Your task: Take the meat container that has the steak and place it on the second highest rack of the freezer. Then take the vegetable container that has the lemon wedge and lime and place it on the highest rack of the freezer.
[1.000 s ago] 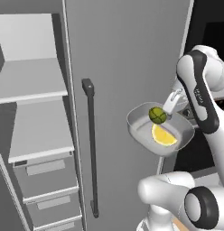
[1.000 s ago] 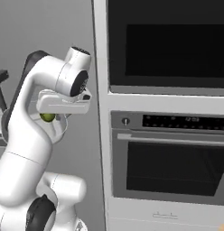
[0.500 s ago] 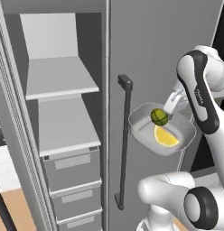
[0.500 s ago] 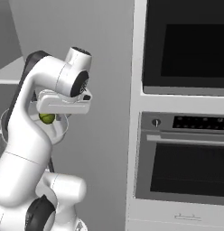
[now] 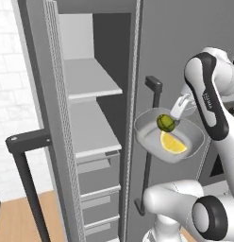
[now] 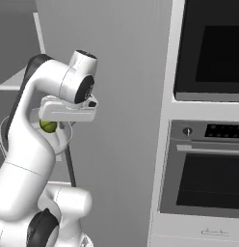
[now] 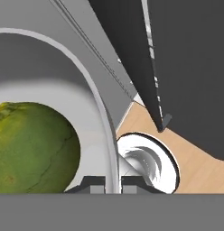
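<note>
A shallow grey vegetable container hangs in the air in front of the grey door beside the open freezer. In it lie the dark green lime and the yellow lemon wedge. My gripper is shut on the container's far rim. The hand view has the lime close up and the rim clamped by my gripper. The highest rack and the second highest rack lie left of the container and are bare. The steak is out of view.
Grey drawers sit under the lower shelf. The freezer's open door with its dark handle stands at the left. A long dark handle runs down the closed door behind the container. An oven is at the right.
The whole picture has shifted, so the camera has moved with the base; the freezer's shelves now lie nearer the middle of the left base view. The container stays in my gripper.
</note>
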